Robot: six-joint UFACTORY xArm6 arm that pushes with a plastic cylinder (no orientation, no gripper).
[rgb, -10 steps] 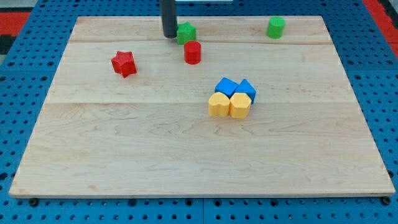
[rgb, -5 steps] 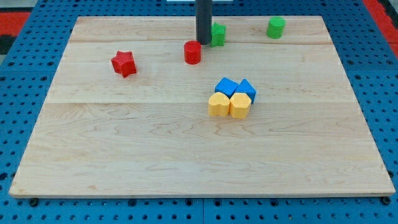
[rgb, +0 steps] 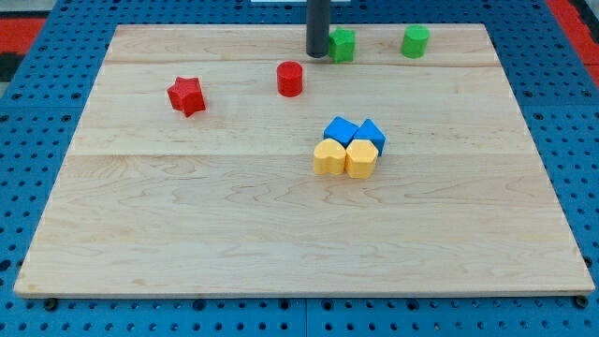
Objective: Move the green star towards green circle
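The green star (rgb: 343, 45) lies near the view's top edge of the wooden board, a little right of centre. The green circle (rgb: 416, 41), a short cylinder, stands to its right with a gap of about one block-and-a-half between them. My tip (rgb: 317, 54) is the lower end of the dark rod and touches the star's left side.
A red cylinder (rgb: 290, 79) stands below and left of my tip. A red star (rgb: 186, 95) lies at the left. Two blue blocks (rgb: 342, 130) (rgb: 371, 134) and two yellow blocks (rgb: 328, 157) (rgb: 361, 158) cluster at centre. The board's top edge (rgb: 187, 26) is close behind the star.
My tip moved to the view's right along the top edge, pushing the green star rightward past the red cylinder and closer to the green circle.
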